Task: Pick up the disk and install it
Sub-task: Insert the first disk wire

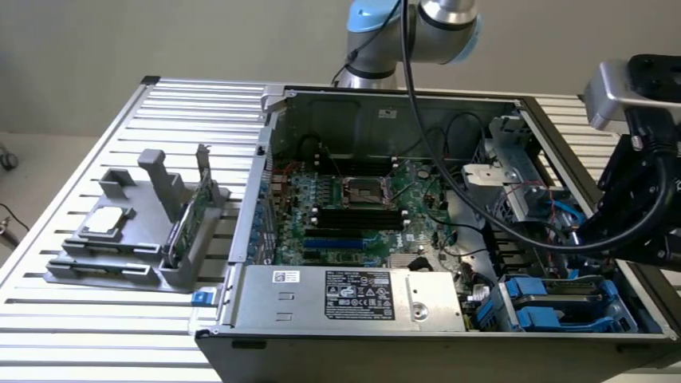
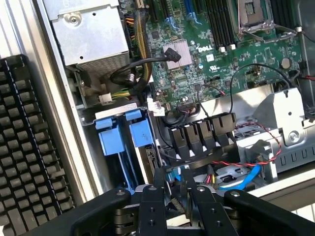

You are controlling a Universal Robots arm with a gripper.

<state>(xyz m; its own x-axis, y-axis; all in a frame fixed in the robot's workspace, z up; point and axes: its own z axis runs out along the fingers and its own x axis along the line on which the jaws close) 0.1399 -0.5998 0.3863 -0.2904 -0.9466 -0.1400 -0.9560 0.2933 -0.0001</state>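
The exterior view shows an open grey metal computer case point(image 1: 596, 339) lying on a slatted aluminium table point(image 1: 117, 335). Inside are a green motherboard point(image 1: 352, 207), a silver power supply box point(image 1: 340, 295) and many black cables point(image 2: 130, 73). On the table at the exterior view's left, a grey plastic fixture point(image 1: 159, 267) carries a small square silver chip point(image 1: 107, 222) and a thin green circuit card point(image 1: 190, 219).

The word "DELL" is printed in white on the motherboard in the wrist view. The labels on the power supply box are too small to read.

The disk point(image 1: 556, 302) point(image 2: 125, 135), a grey block with blue plastic rails, sits edge-up in the drive bay at the case's near corner, between the power supply box and the case wall. The black gripper point(image 1: 617, 231) point(image 2: 178, 196) hangs over the case at the exterior view's right, higher than the disk and apart from it. Its jaws stand a little spread and most likely pinch something that I can't make out. A row of black connectors point(image 2: 199, 135) and a thin red wire point(image 2: 231, 162) lie close under them.
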